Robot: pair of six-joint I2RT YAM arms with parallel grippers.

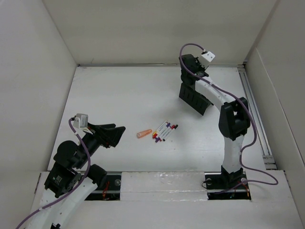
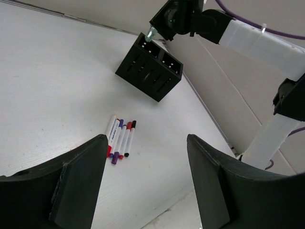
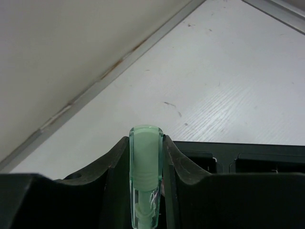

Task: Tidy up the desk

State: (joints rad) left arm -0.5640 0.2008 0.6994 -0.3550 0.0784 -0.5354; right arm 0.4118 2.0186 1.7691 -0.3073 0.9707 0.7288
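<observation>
The white desk [image 1: 114, 95] holds a black two-compartment organizer box [image 1: 194, 98] at the back right. My right gripper [image 1: 194, 71] hangs over the box's far end, shut on a pale green translucent pen [image 3: 145, 176]; the box rim [image 3: 238, 151] lies just beyond its fingers. In the left wrist view the box [image 2: 150, 67] sits under that gripper [image 2: 159, 31]. Several markers [image 1: 164, 131] and an orange pen [image 1: 144, 133] lie mid-desk. My left gripper [image 1: 116, 133] is open and empty, left of them; the markers [image 2: 120, 138] also show between its fingers [image 2: 81, 181].
White panel walls enclose the desk on the left, back and right. A thin metal rail [image 1: 252, 105] runs along the right side. Both arm bases stand at the near edge, with a purple cable looping by the right base [image 1: 228, 183].
</observation>
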